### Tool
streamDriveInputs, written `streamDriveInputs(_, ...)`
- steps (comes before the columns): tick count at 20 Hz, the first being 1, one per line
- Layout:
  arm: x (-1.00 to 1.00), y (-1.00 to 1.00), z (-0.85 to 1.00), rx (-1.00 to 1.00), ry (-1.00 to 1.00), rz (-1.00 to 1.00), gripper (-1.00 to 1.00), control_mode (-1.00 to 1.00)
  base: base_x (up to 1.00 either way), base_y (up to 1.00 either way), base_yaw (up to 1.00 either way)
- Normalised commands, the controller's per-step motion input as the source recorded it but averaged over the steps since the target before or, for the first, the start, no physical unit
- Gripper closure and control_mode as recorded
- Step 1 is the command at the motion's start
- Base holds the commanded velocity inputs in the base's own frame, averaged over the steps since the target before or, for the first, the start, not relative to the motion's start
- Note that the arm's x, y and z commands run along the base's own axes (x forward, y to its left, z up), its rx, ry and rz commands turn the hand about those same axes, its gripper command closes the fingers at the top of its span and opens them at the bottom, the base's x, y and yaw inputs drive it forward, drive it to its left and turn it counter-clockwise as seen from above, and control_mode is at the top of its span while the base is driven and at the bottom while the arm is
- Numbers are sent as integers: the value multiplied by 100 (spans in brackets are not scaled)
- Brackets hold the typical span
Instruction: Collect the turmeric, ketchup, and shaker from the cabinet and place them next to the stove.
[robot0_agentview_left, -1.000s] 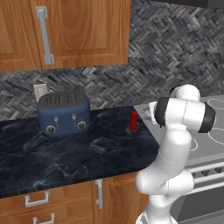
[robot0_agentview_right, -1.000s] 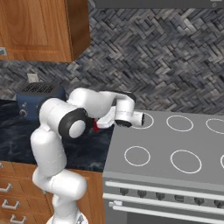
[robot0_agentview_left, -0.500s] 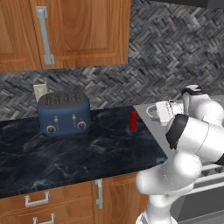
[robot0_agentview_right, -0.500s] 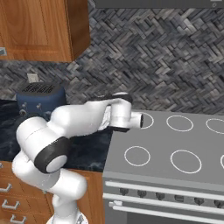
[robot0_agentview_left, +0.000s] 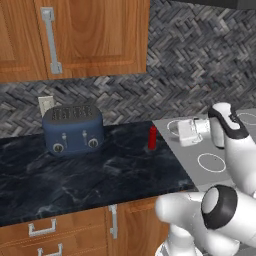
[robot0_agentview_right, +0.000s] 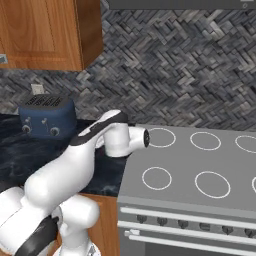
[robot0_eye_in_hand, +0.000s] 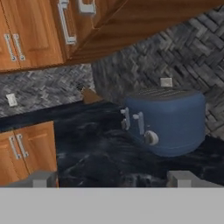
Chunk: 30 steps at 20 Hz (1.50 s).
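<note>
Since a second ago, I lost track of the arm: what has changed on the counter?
The arm's hand has drawn back from the ketchup toward the stove, elbow swinging down; jaws open, holding nothing. The ketchup stands where it was, upright on the counter by the stove edge; the toaster is unmoved.

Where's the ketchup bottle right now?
In the left base view, the ketchup stands upright on the dark counter, beside the stove's left edge, right of the blue toaster.
</note>
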Motion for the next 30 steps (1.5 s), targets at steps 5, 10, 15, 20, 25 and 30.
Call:
streamDriveInputs(5, -45, 35, 32, -14, 14, -14, -100, -100, 0, 0, 0)
streamDriveInputs(10, -82, 35, 15, -15, 3, -21, -100, -100, 0, 0, 0)
streamDriveInputs(15, -88, 21, 11, -6, 11, -28, -100, -100, 0, 0, 0)
streamDriveInputs(20, -86, 15, 4, -9, 4, -32, -100, -100, 0, 0, 0)
streamDriveInputs(25, -55, 40, -8, -15, 7, -25, -100, -100, 0, 0, 0)
streamDriveInputs(30, -13, 24, -13, -4, 12, -7, -100, -100, 0, 0, 0)
